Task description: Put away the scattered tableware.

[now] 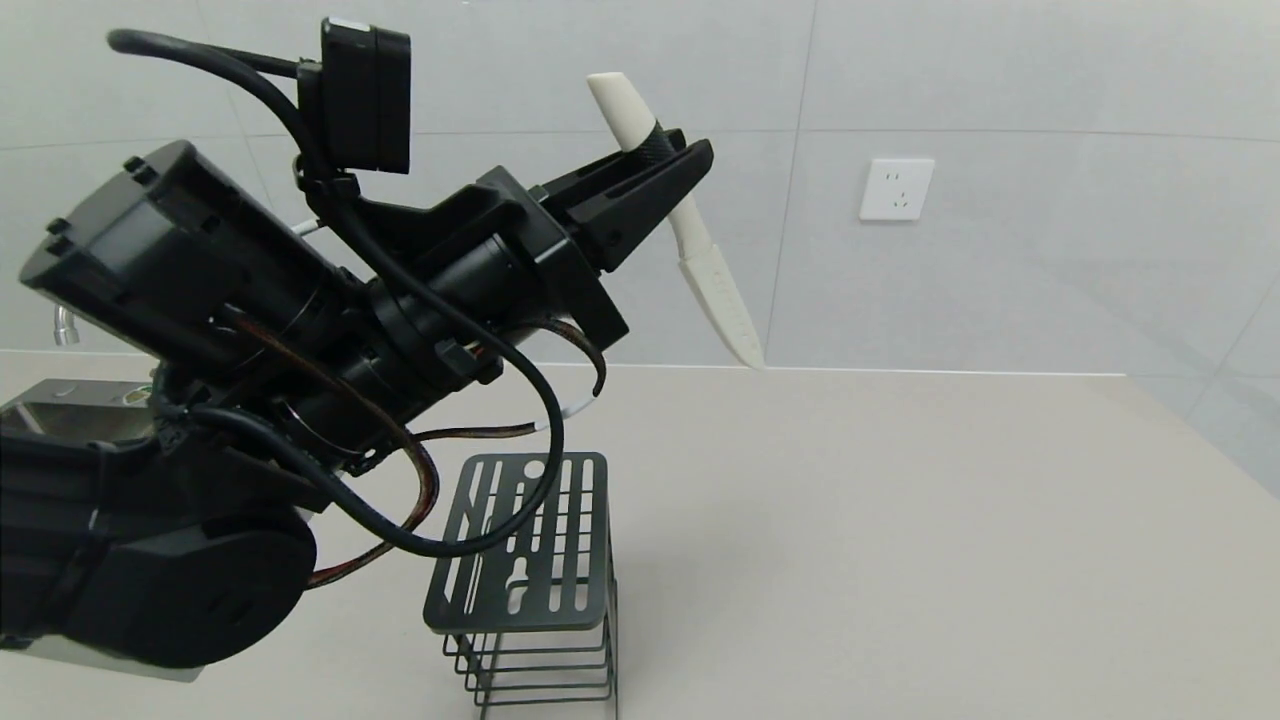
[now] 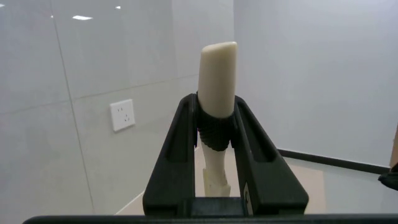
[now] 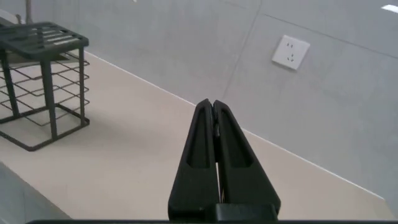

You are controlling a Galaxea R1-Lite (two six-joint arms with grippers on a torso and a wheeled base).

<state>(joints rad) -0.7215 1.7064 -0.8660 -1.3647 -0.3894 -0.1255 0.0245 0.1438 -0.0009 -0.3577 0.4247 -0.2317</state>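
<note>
White knife point(image 1: 712, 290) aloft, tilted blade-down, black slotted rack point(image 1: 525, 540) upright

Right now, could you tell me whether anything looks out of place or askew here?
Only the white knife. It is clamped by its handle in the left gripper, high above the counter and tilted, with the blade slanting downward. It is not yet in the slotted rack standing on the counter. Nothing looks spilled or damaged.

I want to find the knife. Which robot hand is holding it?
The left gripper: its jaws clamp the white knife; the right gripper is shut on nothing.
</note>
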